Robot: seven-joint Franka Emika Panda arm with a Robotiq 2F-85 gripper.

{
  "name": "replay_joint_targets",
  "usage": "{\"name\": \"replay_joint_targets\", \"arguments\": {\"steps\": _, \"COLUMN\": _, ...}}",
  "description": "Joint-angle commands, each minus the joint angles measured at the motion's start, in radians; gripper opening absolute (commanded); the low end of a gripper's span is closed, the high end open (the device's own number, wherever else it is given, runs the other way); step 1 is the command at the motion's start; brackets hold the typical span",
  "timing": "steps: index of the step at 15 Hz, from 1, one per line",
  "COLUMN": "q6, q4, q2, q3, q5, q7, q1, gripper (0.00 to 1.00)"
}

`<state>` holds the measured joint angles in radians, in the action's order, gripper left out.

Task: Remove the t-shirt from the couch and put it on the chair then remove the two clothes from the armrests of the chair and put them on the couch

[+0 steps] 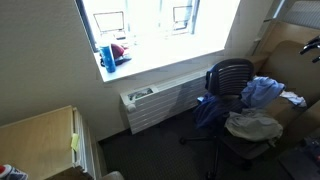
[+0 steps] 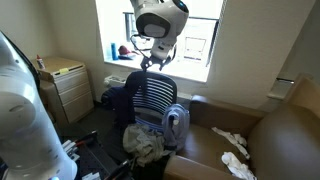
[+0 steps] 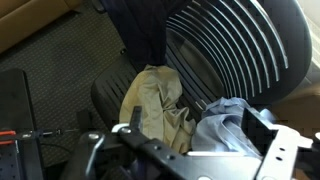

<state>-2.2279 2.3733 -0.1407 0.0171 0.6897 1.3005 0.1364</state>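
The black chair [image 1: 231,74] stands by the tan couch [image 2: 285,140]. On the seat lies the cream t-shirt [image 3: 155,105] [image 1: 252,126] [image 2: 145,146]. A light blue garment [image 3: 228,125] [image 1: 262,91] [image 2: 177,124] hangs over one armrest. The dark navy one [image 1: 211,113] [image 2: 117,100] [image 3: 140,30] drapes over the opposite armrest. My gripper [image 3: 197,122] [image 2: 152,60] hovers above the chair back [image 3: 230,45], open, its jaws wide apart and holding nothing. Cloth covers both armrests.
A white radiator [image 1: 160,100] runs under the window. A wooden cabinet [image 1: 40,140] stands in the near corner. White crumpled pieces [image 2: 233,141] lie on the couch seat. My white base [image 2: 25,110] fills one side of an exterior view.
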Motion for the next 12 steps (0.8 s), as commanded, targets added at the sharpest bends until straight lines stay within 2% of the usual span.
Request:
{"name": "replay_joint_targets", "arguments": {"steps": 1, "q6": 0.002, "q4": -0.006, "q2": -0.003, "q3": 0.019, "q5": -0.004, "q7": 0.003, "q1": -0.016, "gripper": 1.00}}
{"name": "replay_joint_targets", "arguments": {"steps": 2, "q6": -0.119, "q4": 0.014, "q2": 0.013, "q3": 0.005, "q5": -0.064, "q7": 0.025, "q1": -0.009, "gripper": 1.00}}
{"name": "replay_joint_targets", "arguments": {"steps": 5, "q6": -0.368, "q4": 0.038, "q2": 0.110, "q3": 0.045, "q5": -0.096, "q7": -0.129, "q1": 0.007, "gripper": 1.00}}
{"name": "replay_joint_targets", "arguments": {"steps": 8, "q6": -0.605, "q4": 0.009, "q2": 0.250, "q3": 0.102, "q5": -0.103, "q7": -0.240, "q1": 0.025, "gripper": 1.00}}
{"name": "replay_joint_targets", "arguments": {"steps": 9, "q6": -0.662, "q4": -0.009, "q2": 0.301, "q3": 0.125, "q5": -0.143, "q7": -0.232, "q1": 0.032, "gripper": 1.00}}
{"name": "replay_joint_targets", "arguments": {"steps": 10, "q6": -0.583, "q4": 0.034, "q2": 0.211, "q3": 0.111, "q5": -0.106, "q7": -0.203, "q1": 0.008, "gripper": 1.00}}
{"name": "replay_joint_targets", "arguments": {"steps": 12, "q6": -0.648, "q4": 0.016, "q2": 0.281, "q3": 0.135, "q5": -0.134, "q7": -0.216, "q1": 0.022, "gripper": 1.00}}
